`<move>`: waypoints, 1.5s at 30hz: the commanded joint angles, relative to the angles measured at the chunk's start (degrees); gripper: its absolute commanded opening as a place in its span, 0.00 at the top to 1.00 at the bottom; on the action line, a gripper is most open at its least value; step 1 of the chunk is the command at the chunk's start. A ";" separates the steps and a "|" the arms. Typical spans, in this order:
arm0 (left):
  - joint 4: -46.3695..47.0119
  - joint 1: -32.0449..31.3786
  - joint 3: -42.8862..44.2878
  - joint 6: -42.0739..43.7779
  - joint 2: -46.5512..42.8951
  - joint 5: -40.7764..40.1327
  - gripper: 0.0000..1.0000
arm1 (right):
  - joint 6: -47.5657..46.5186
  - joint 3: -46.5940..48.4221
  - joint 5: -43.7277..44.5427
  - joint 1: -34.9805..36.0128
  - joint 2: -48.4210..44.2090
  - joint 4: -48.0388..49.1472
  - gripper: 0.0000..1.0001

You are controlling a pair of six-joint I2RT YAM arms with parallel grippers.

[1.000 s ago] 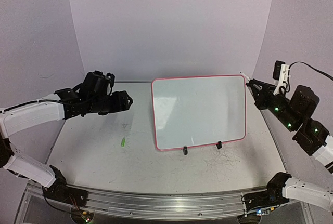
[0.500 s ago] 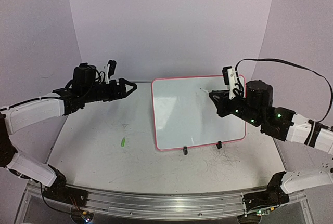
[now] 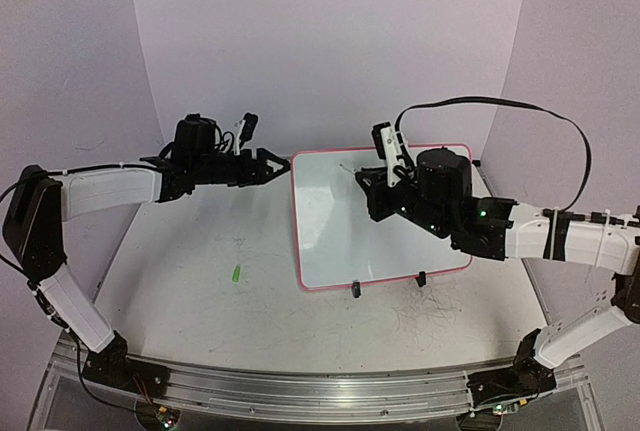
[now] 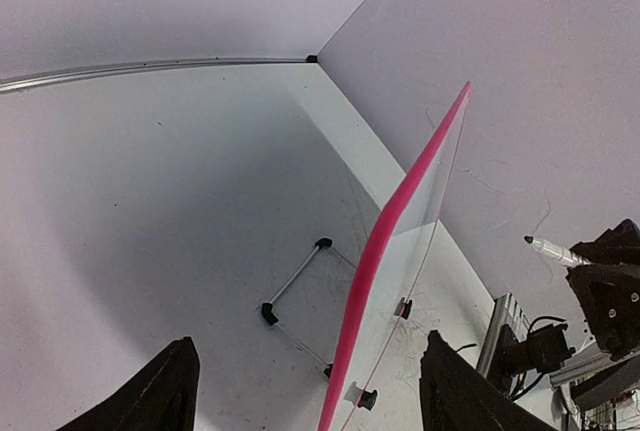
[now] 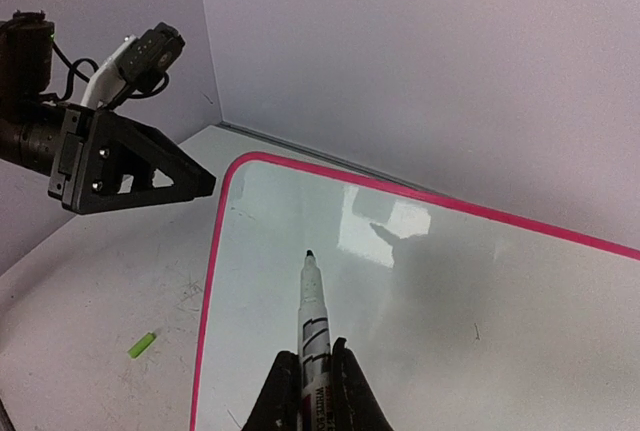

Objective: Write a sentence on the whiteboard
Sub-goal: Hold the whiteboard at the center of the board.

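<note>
The whiteboard [image 3: 340, 241], white with a pink-red rim, stands tilted on two black clip feet at the table's middle. It also shows in the right wrist view [image 5: 480, 301] and edge-on in the left wrist view [image 4: 392, 236]. No green sentence shows on it, only a few tiny marks. My right gripper [image 3: 368, 189] [image 5: 315, 391] is shut on a white marker [image 5: 312, 316], uncapped, tip pointing at the board's upper left area; I cannot tell if it touches. My left gripper [image 3: 280, 165] [image 4: 310, 401] is open and empty at the board's upper left edge, with the rim showing between its fingers.
A small green marker cap [image 3: 237, 274] [image 5: 143, 344] lies on the table left of the board. Grey scribble marks [image 3: 430, 311] cover the table in front of the board. A wire stand [image 4: 295, 286] sits behind the board. Walls close the back and sides.
</note>
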 commanded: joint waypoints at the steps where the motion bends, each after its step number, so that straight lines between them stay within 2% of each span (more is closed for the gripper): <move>1: 2.94 0.00 4.69 1.44 2.39 5.11 0.24 | -1.15 -0.82 3.02 0.84 -0.92 7.21 1.00; 7: 4.33 0.00 6.17 2.17 4.61 9.35 0.28 | -5.27 -5.23 5.83 2.86 -2.32 12.15 1.00; 16: 10.19 -0.01 3.12 -0.64 4.50 15.77 0.35 | -5.01 -2.23 4.50 3.74 1.04 11.56 1.00; 23: 11.39 0.03 4.97 -1.93 5.75 17.08 0.45 | -5.70 1.83 1.73 3.95 5.64 11.46 1.00; 37: 11.62 0.60 8.73 -2.63 9.54 17.55 0.59 | -7.01 7.80 1.74 4.18 12.50 11.28 1.00; 45: 12.86 1.09 8.62 -3.43 9.76 18.08 0.70 | -6.90 8.57 5.16 4.18 13.76 11.37 1.00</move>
